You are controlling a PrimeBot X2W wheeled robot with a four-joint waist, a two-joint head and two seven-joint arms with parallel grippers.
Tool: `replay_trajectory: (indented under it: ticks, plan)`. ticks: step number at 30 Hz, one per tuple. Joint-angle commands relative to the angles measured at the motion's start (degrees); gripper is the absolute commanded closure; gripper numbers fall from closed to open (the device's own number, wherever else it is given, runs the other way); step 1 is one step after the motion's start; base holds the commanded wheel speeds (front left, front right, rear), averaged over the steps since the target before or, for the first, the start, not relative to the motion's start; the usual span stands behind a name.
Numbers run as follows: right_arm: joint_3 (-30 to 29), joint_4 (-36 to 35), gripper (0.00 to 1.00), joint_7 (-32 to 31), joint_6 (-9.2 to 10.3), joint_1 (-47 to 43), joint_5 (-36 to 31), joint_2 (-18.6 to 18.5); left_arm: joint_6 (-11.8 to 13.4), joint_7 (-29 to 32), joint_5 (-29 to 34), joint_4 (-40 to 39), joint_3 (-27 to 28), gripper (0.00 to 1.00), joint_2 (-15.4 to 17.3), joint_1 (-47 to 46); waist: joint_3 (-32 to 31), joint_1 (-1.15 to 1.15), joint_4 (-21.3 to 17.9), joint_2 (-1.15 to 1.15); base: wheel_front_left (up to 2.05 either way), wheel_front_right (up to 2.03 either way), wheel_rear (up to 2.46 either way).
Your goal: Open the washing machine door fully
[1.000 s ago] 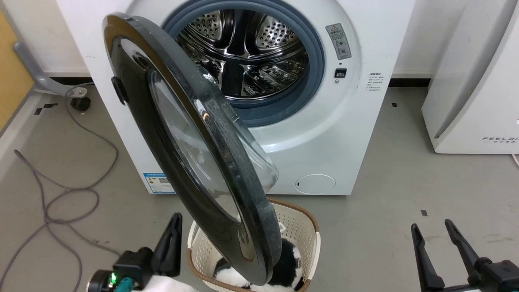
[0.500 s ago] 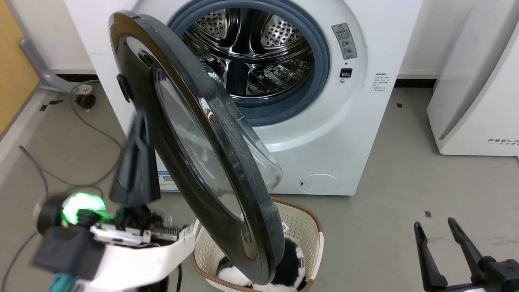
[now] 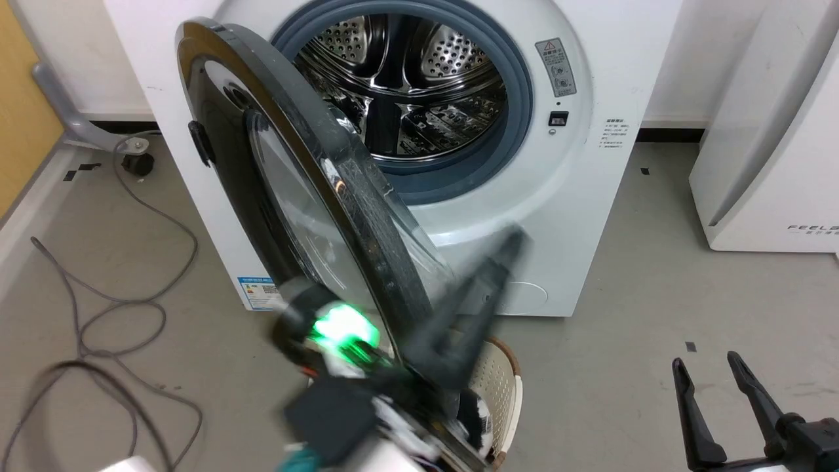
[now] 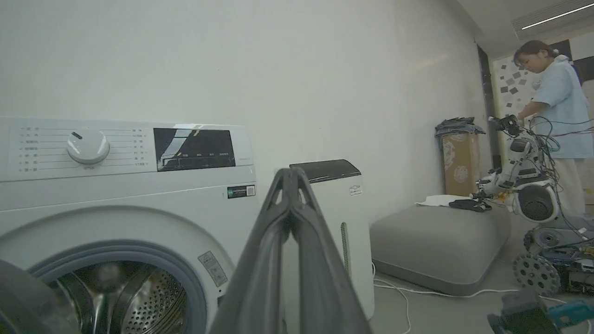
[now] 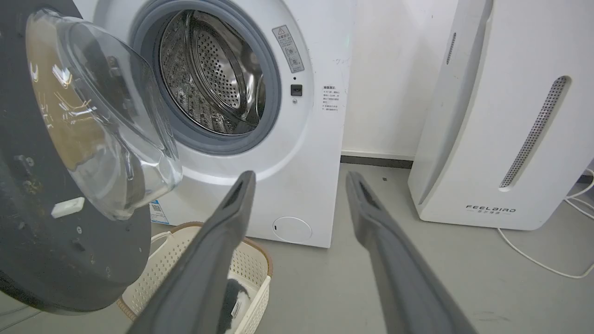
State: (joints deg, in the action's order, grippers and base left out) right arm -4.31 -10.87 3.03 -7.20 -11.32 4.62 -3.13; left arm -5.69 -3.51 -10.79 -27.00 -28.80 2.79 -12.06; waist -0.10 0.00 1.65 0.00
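Left end effector slanted, fingers together; seemingly beside washing machine door

- The left gripper is showing long, dark grey fingers, blurred and tapering toward the tips.
- A green light is glowing on its black wrist housing.
- The right gripper is showing two slim black fingers rising from a black block.
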Motion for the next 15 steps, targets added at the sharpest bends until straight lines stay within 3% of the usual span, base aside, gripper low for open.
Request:
replay_trajectory:
  ticks: [1, 9, 15]
  plan:
    - [-0.07, -0.28, 0.0, -0.06, -0.29, -1.02, -0.02, 0.25, -0.18, 0.79, -0.35, 0.56, -0.53, 1.0, 0.27, 1.16, 0.0, 0.0, -0.03, 0.0, 0.0, 0.0, 0.0]
    - [-0.2, -0.2, 0.0, -0.23, -0.29, -1.18, 0.06, 0.25, -0.11, 13.9, -4.81, 7.26, -8.19, 1.0, 2.04, 9.51, 0.15, 0.0, 0.2, 0.0, 0.0, 0.0, 0.0]
    - [-0.15, -0.02, 0.0, -0.19, -0.29, -0.86, 0.23, 0.25, -0.22, 15.71, -5.27, 13.46, -9.71, 1.0, 2.74, 10.52, 0.42, 0.0, 0.41, 0.0, 0.0, 0.0, 0.0]
